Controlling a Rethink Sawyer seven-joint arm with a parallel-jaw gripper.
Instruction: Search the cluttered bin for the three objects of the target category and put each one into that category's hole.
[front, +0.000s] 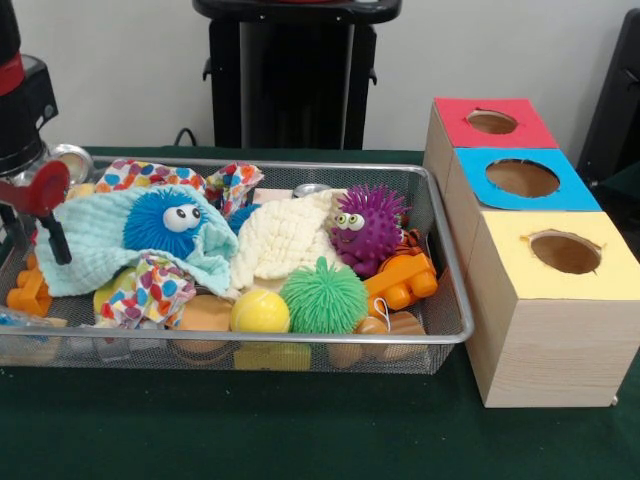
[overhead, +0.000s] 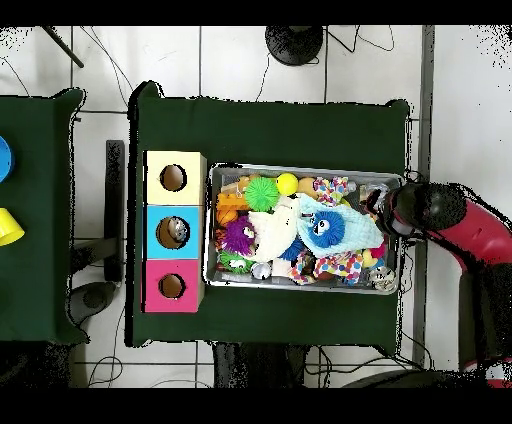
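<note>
A wire mesh bin (front: 452, 262) holds a heap of toys and cloths. In it lie a blue spiky ball with eyes (front: 165, 222), a purple spiky ball with eyes (front: 368, 228), a green spiky ball (front: 323, 297), a yellow ball (front: 260, 312) and an orange toy block (front: 403, 281). A light-blue cloth (front: 95, 250) wraps the blue ball, and a cream cloth (front: 280, 240) lies mid-bin. My gripper (front: 38, 235) hangs over the bin's left end, beside the light-blue cloth. In the overhead view the gripper (overhead: 383, 213) is at the bin's right end.
Three wooden boxes with round holes stand in a row beside the bin: red-topped (front: 492, 122), blue-topped (front: 522, 178) and yellow-topped (front: 565, 252). Dotted multicolour cloths (front: 150, 290) lie among the toys. A green cloth (front: 300, 430) covers the table.
</note>
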